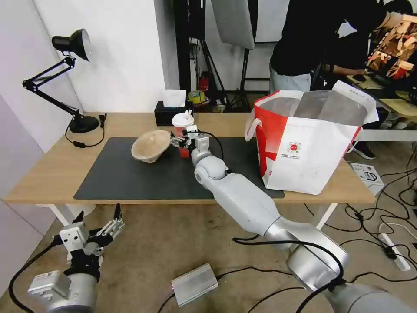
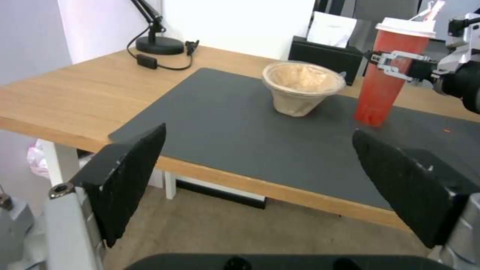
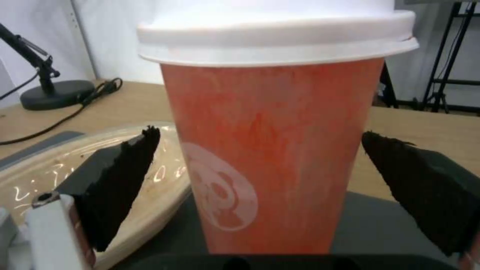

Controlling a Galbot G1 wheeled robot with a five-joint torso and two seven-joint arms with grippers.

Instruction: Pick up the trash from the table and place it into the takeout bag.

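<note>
- head view puts the takeout bag standing open on the table at the robot's right, well apart from the trash; its tall front wall stands between the cup and the foil-lined opening, so i judge a carry that runs low could catch the rim or push the bag over.
- the right gripper reaches over the dark grey mat to the red drink cup. its black pads stand apart on either side of the cup, with a gap visible on both, so nothing is clamped yet.
- risk as i judge it: the cup is tall and narrow-footed, so an off-centre close could tip it or pop the white lid.
- the beige paper-pulp bowl sits just beside the cup; the near finger could nudge it.
- the black tissue box stands close behind the cup, and the desk lamp is far off at the table's left corner.
- the left gripper is held in front of the table edge, above table height, fingers spread, holding nothing.
</note>
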